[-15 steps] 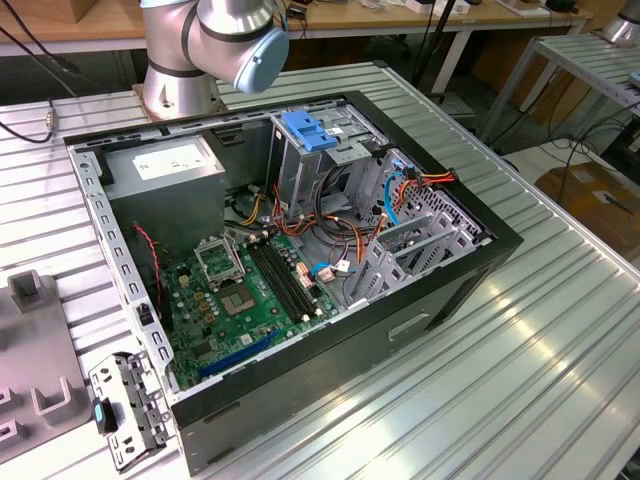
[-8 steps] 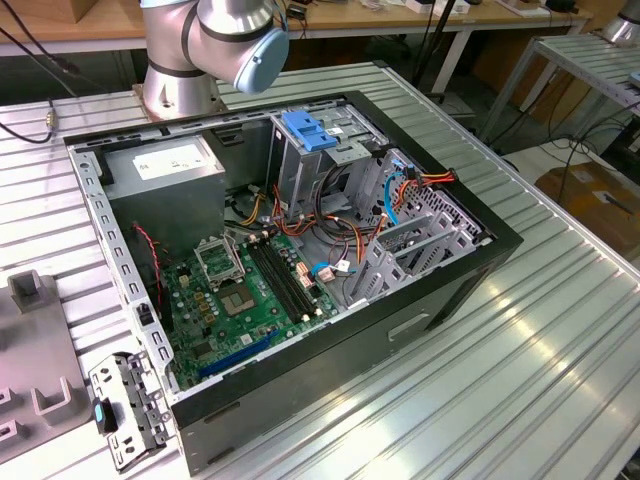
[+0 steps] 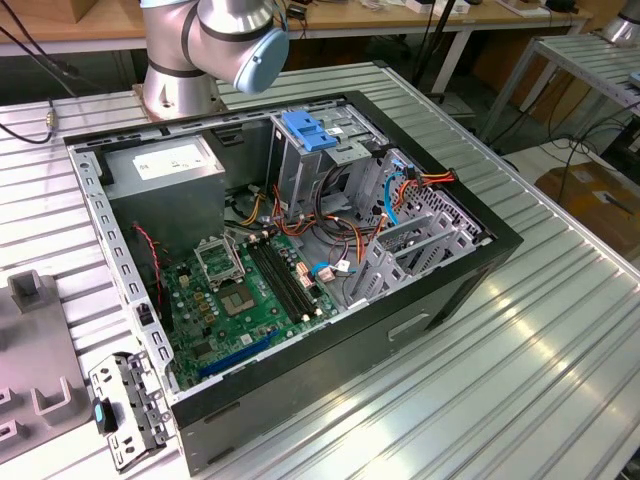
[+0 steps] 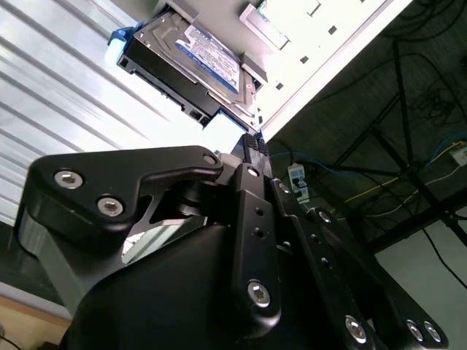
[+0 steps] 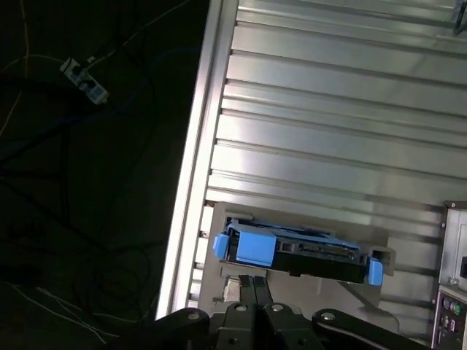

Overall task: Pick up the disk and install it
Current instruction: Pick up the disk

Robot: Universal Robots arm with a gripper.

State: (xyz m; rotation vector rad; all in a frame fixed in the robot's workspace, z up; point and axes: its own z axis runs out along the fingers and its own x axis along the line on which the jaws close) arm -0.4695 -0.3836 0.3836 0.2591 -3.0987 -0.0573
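Observation:
The disk [image 5: 292, 251] is a flat black-and-silver drive with blue side rails and a white-and-blue label [image 4: 208, 55]. It rests in a grey holder [image 5: 215, 219] on the slatted metal table, close to the table's edge. In both wrist views my gripper [image 5: 252, 284] hovers just short of the disk's near side, fingers [image 4: 252, 146] together and holding nothing. The open computer case [image 3: 440, 300] lies on the table in the exterior view, with its metal drive cage [image 3: 300, 180] under a blue latch [image 3: 310, 130].
Inside the case are a grey power-supply box [image 3: 165, 165], a green motherboard [image 3: 250, 300] and loose cables [image 3: 340, 215]. The arm's base [image 3: 185, 60] stands behind the case. Grey fixtures [image 3: 40, 400] sit at the exterior view's left. Beyond the table edge [image 5: 186, 219] is dark floor with cables.

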